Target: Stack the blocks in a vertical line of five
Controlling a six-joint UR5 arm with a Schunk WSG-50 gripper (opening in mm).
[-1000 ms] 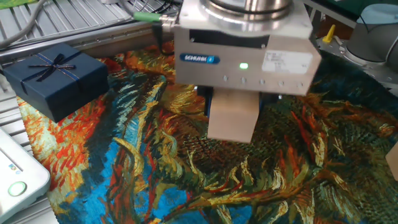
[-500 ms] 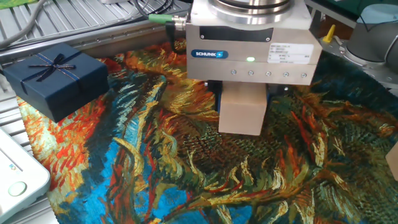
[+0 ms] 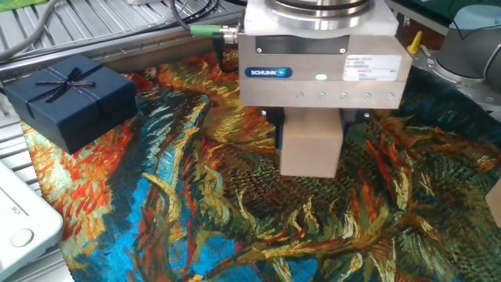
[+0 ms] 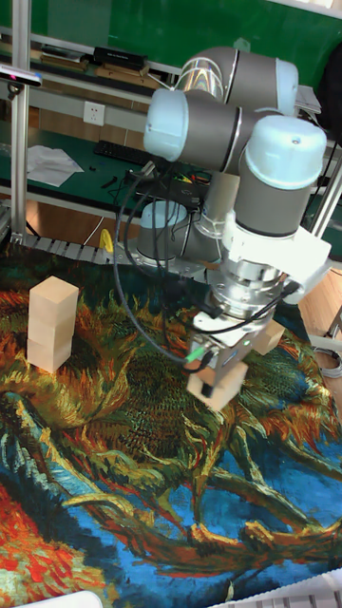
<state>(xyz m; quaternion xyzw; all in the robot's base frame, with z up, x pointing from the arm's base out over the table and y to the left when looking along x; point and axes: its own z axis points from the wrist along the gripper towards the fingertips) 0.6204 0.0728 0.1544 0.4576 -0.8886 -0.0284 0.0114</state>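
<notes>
My gripper [image 3: 311, 135] hangs over the middle of the painted cloth, shut on one pale wooden block [image 3: 311, 146]. In the tall fixed view the same block [image 4: 217, 385] sits between the fingers of the gripper [image 4: 218, 378], a little above the cloth. A stack of blocks [image 4: 51, 323], seemingly three high, stands upright at the left of that view, well away from the gripper. In the fixed view that stack is hidden behind the gripper. Another block [image 4: 271, 336] peeks out behind the gripper, mostly hidden.
A dark blue gift box [image 3: 72, 99] with a ribbon rests on the cloth's far left corner. A white device [image 3: 19, 221] lies at the front left off the cloth. Metal rails [image 3: 94, 23] and cables run along the back edge.
The gripper has moved to the right in the fixed view, carrying the block with it. The gift box has not moved.
</notes>
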